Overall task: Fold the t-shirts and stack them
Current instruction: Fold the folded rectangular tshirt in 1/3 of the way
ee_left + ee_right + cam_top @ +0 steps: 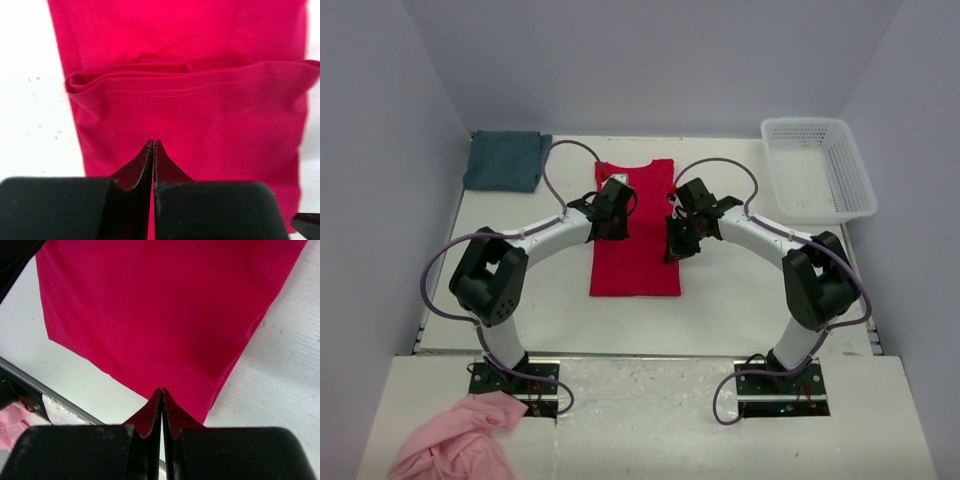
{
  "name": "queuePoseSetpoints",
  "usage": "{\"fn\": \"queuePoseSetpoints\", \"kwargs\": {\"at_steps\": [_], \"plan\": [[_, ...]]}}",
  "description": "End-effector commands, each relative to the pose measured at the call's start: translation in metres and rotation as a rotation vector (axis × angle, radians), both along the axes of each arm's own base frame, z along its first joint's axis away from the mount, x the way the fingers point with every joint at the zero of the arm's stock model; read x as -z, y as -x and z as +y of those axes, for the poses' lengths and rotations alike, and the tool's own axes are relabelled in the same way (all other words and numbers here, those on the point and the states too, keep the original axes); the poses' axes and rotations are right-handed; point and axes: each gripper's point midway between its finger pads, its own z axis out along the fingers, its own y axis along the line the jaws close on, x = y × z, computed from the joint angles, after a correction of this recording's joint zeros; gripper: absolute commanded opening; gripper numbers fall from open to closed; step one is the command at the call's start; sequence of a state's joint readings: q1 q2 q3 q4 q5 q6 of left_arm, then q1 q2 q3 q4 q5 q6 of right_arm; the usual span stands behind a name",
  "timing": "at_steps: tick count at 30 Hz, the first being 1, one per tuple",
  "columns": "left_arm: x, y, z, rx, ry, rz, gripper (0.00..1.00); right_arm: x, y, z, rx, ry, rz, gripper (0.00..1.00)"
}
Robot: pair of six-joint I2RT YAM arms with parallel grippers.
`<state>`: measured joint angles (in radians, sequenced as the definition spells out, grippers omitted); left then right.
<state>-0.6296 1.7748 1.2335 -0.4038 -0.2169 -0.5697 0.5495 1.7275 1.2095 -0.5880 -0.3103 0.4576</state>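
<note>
Red t-shirt (635,245) lies in the middle of the white bench (740,290), seen from above. It is folded into a long strip with its neck at the far end. A teal t-shirt (503,160) sits folded in the far left corner. A white basket (818,170) is at the far right, and a pink cloth (460,440) is bunched by the left arm's base. Both arms bend inward. The left hand (608,212) is over the shirt's left side and the right hand (678,238) is at its right edge.

The left wrist camera looks down on the red t-shirt up close. It shows a soft fold and a stitched hem running across, which the top view misses. The hand's two fingers (145,160) are pressed together.

The right wrist camera shows smooth red cloth coming to a point at its own fingers (172,410), also pressed together. I cannot tell whether either hand pinches cloth.
</note>
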Motion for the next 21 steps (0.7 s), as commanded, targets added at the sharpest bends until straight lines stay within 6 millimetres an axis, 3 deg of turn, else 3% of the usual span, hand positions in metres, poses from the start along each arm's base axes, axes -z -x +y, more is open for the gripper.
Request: {"fn": "queuePoseSetpoints", "kwargs": {"at_steps": [1, 12, 21], "plan": [[-0.003, -0.005, 0.009, 0.015, -0.017, -0.010, 0.00, 0.006, -0.001, 0.013, -0.010, -0.053, 0.002, 0.00], [0.006, -0.027, 0.035, -0.027, -0.006, -0.003, 0.00, 0.044, 0.026, 0.013, -0.008, -0.026, 0.097, 0.00], [0.049, -0.045, 0.049, -0.064, -0.027, 0.060, 0.00, 0.070, 0.043, -0.002, 0.039, 0.027, 0.153, 0.00]]}}
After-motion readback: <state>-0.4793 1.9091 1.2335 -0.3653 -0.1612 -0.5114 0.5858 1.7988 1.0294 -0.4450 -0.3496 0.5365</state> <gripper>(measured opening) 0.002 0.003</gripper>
